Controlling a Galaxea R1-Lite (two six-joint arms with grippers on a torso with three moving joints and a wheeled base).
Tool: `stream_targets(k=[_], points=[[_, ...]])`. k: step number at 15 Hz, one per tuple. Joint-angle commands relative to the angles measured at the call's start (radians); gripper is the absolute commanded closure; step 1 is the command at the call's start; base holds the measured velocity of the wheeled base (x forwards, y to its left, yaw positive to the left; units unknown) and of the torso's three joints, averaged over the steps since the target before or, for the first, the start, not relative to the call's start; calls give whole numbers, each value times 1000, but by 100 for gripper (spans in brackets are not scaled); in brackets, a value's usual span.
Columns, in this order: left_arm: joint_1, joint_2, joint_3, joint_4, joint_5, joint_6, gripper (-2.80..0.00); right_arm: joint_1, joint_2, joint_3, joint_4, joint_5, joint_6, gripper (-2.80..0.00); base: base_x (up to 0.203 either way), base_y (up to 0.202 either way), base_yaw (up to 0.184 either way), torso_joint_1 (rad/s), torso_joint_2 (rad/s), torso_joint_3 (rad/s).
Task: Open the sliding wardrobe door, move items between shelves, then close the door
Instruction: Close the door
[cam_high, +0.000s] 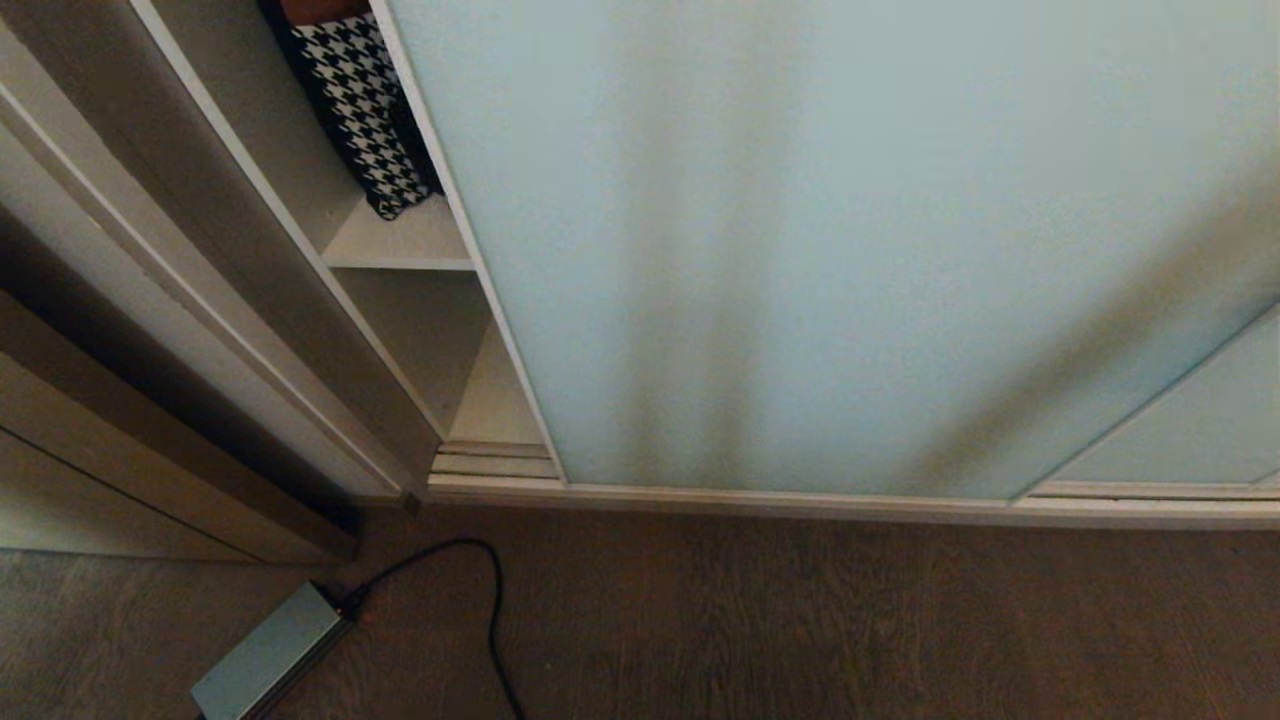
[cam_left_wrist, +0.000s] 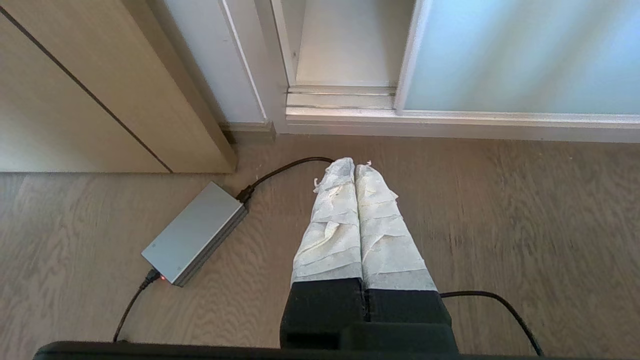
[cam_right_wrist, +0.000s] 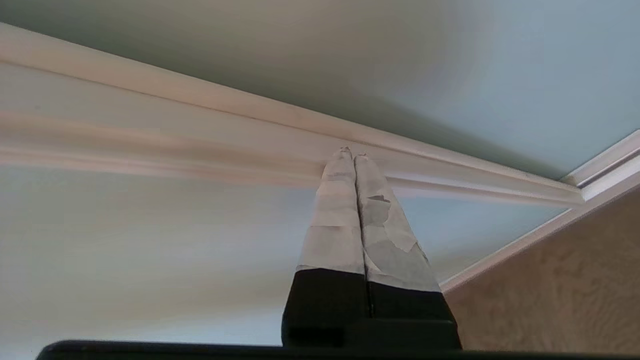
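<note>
Pale green frosted sliding wardrobe door (cam_high: 850, 240), white shelves (cam_high: 400, 245), black-white houndstooth bag (cam_high: 360, 110), brown wood-grain floor (cam_high: 800, 620), grey power brick (cam_high: 270, 655).

Two sliding glass doors (cam_high: 850, 250), two shelves (cam_high: 400, 240), one houndstooth bag (cam_high: 365, 110), one power brick (cam_high: 270, 655) (cabled)

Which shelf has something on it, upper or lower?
The upper shelf, in the gap left of the sliding wardrobe door: a black-and-white houndstooth item stands on it. The lower shelf, just behind the floor track, shows only bare board.
</note>
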Motion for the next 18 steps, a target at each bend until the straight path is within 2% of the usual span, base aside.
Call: stream_targets(k=[1, 5, 13, 16, 18], points=[[1, 0, 0, 0, 0, 0, 0, 18, -59, 40, -4, 1, 5, 0, 0, 0, 0, 0, 0, 0], [1, 0, 0, 1, 0, 0, 0, 69, -135, 130, -21, 2, -1, 0, 0, 0, 0, 0, 0, 0], [1, 0, 0, 1, 0, 0, 0, 180, -257, 329, -174, 7, -3, 0, 0, 0, 0, 0, 0, 0], [1, 0, 0, 0, 0, -1, 0, 162, -291, 337, -179, 11, -26, 0, 0, 0, 0, 0, 0, 0], [1, 0, 0, -1, 0, 0, 0, 90, -298, 323, -185, 12, -22, 0, 0, 0, 0, 0, 0, 0]])
